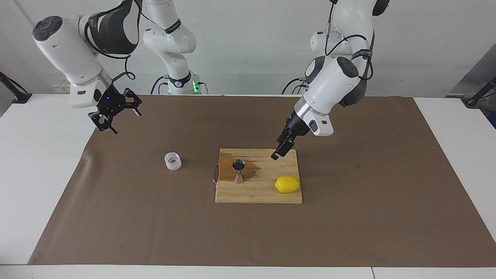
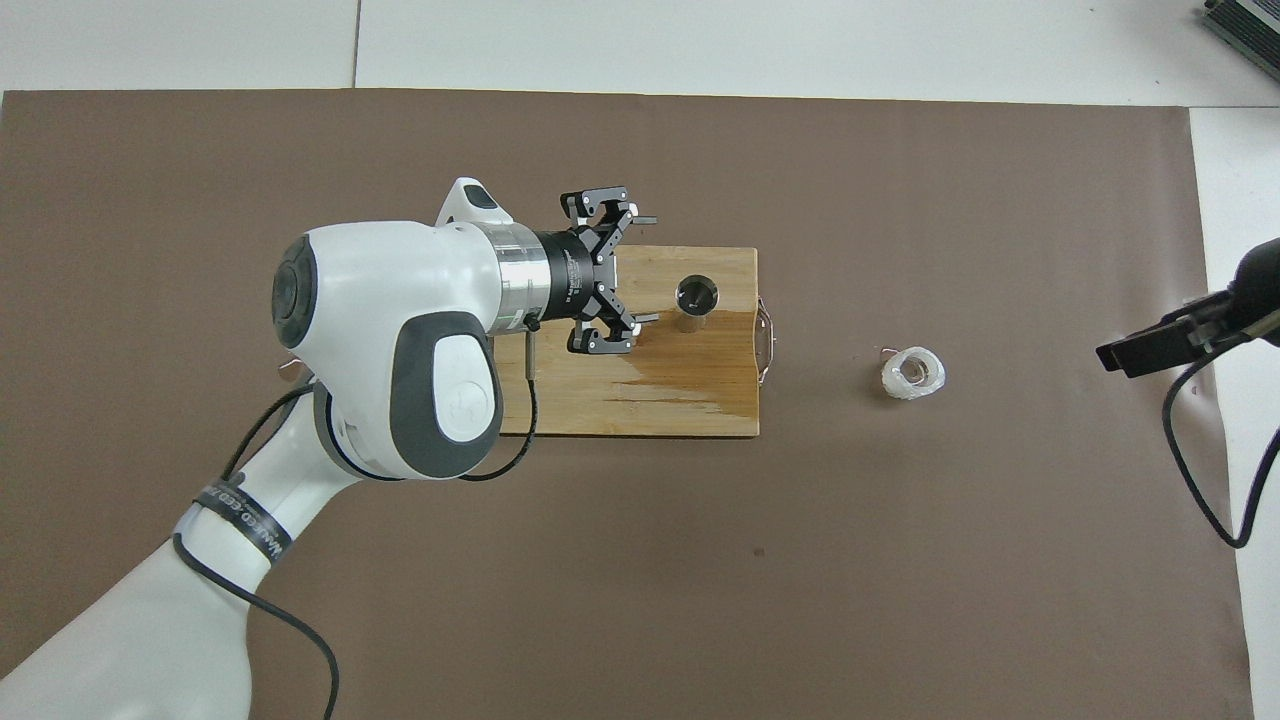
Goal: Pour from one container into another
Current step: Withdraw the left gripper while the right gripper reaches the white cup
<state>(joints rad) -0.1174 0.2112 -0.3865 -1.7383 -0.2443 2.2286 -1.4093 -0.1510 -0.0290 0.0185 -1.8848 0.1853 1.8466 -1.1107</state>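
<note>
The steel jigger (image 1: 238,170) stands upright on the wooden cutting board (image 1: 259,195), on the board's part toward the right arm's end; it also shows in the overhead view (image 2: 696,302). The small clear cup (image 1: 173,161) stands upright on the brown mat beside the board, toward the right arm's end, and shows in the overhead view (image 2: 912,373). My left gripper (image 2: 650,268) is open and empty, in the air over the board (image 2: 650,410), apart from the jigger; it also shows in the facing view (image 1: 276,155). My right gripper (image 1: 126,122) is open and empty, above the mat's edge.
A yellow lemon (image 1: 287,184) lies on the board toward the left arm's end; the left arm hides it in the overhead view. A dark wet patch (image 2: 690,375) spreads over the board by the jigger. A brown mat (image 1: 348,217) covers the table.
</note>
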